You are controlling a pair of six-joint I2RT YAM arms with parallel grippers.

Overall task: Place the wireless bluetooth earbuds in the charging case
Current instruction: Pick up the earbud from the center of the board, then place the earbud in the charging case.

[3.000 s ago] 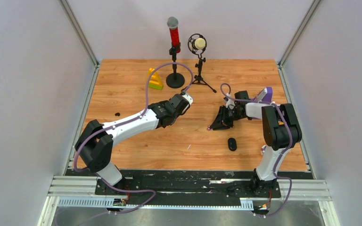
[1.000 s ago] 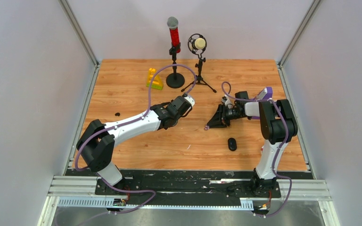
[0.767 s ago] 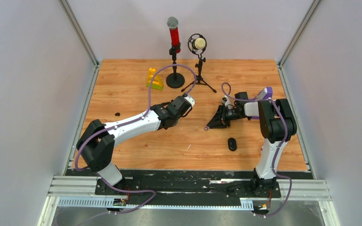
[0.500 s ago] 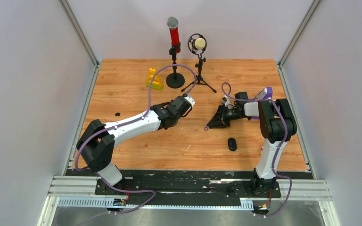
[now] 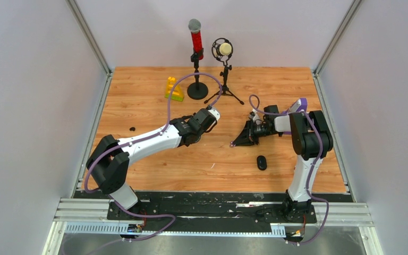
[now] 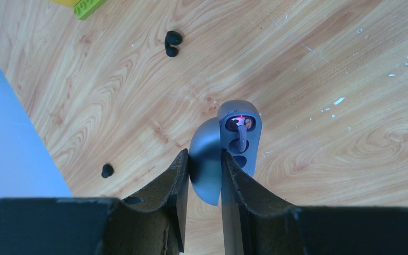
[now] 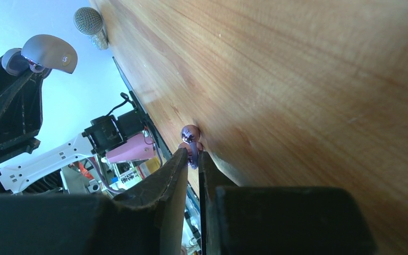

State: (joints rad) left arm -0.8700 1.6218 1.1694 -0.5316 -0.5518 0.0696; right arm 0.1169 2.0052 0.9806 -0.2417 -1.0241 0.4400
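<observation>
My left gripper (image 6: pixel 204 156) is shut on an open grey charging case (image 6: pixel 238 133) and holds it above the table. A purple earbud (image 6: pixel 240 127) sits in one slot under a red light, and the slot beside it is empty. The case also shows in the right wrist view (image 7: pixel 48 50). My right gripper (image 7: pixel 192 151) is shut on the other shiny purple earbud (image 7: pixel 190 137), low at the table surface. In the top view its tip (image 5: pixel 235 143) is right of the left gripper (image 5: pixel 209 115). Black earbuds lie on the wood (image 6: pixel 171 43), with one apart (image 6: pixel 107 170).
A red microphone (image 5: pixel 196 40) on a round base and a small microphone on a tripod (image 5: pixel 223 50) stand at the back. A yellow-green block (image 5: pixel 173 90) lies left of them. A black oval object (image 5: pixel 262 162) lies near the right arm. One black bud (image 5: pixel 132 128) lies at left.
My right gripper has shifted slightly left along the table with the purple earbud. The left arm has moved slightly with the case, then held still.
</observation>
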